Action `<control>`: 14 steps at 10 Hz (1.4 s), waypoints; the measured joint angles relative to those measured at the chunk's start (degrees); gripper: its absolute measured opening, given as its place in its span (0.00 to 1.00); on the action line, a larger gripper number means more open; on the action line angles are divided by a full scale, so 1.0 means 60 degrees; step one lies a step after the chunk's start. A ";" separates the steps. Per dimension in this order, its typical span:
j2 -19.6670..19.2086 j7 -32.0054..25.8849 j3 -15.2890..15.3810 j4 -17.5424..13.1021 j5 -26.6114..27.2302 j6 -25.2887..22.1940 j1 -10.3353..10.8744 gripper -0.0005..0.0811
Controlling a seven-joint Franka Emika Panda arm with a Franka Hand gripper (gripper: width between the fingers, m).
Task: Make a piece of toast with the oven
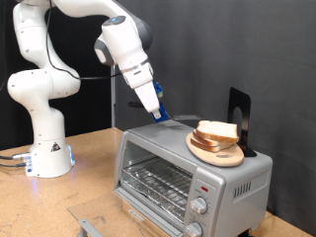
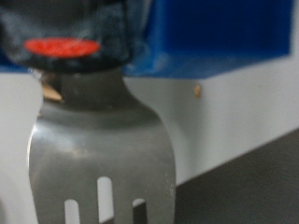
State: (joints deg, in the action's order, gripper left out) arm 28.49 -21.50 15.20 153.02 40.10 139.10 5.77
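Dark curtains hang behind a wooden tabletop (image 1: 94, 148), where the white Panda arm stands beside the oven (image 1: 188, 173) — a silver-grey toaster oven with its glass door folded down open, the wire rack showing inside and two knobs down its front.

The piece of toast (image 1: 218, 129) sits on top of the oven, stacked with two other slices on a round wooden plate (image 1: 213, 151). Just behind them stands a black upright holder (image 1: 239, 117).

The gripper (image 1: 159, 115) hangs over the oven's roof and pinches the handle of a metal spatula (image 2: 101, 154) — the wrist view shows its slotted blade reaching out past the fingers. From the gripper the toast lies just beside it, toward the exterior view's right and slightly lower, the blade pointing that way.
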 joint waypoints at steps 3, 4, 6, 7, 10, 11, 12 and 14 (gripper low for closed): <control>0.0334 -0.0123 -0.0221 -0.0117 -0.0019 -0.0843 -0.0008 0.45; 0.0333 -0.0094 -0.0189 -0.0041 0.0372 -0.0296 -0.0002 0.45; 0.0517 -0.0169 -0.0345 0.0147 0.1419 0.0733 -0.0002 0.45; 0.0678 -0.0284 -0.0590 0.0218 0.1678 0.0843 -0.0024 0.45; 0.1146 -0.0393 -0.1433 0.0310 0.1521 0.0291 -0.0393 0.45; 0.1227 -0.0397 -0.1623 0.0313 0.1352 0.0158 -0.0590 0.45; 0.1241 -0.0396 -0.1757 0.0314 0.1169 0.0122 -0.0789 0.45; 0.1215 -0.0397 -0.1856 0.0368 0.0790 0.0142 -0.1165 0.45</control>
State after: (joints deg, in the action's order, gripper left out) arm 35.78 -23.88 4.06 155.23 44.84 139.95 -1.22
